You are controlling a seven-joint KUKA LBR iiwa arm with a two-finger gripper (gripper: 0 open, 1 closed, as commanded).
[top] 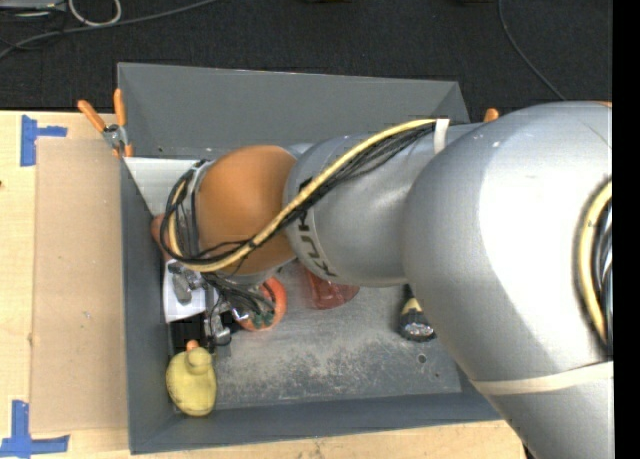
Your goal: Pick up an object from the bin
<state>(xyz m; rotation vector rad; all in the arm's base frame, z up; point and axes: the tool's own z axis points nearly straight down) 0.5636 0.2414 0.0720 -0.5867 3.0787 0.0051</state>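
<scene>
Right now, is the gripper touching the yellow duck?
Cannot tell. Camera view: the gripper borders the yellow duck at its head; no plain gap or contact.

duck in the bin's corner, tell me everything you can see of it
The duck is yellow and looks like soft rubber: a rounded body, a smaller head and an orange bit on top. It lies on the bin floor in the near left corner, close to the left wall. The arm ends right by its head; whether they touch cannot be told.
</scene>
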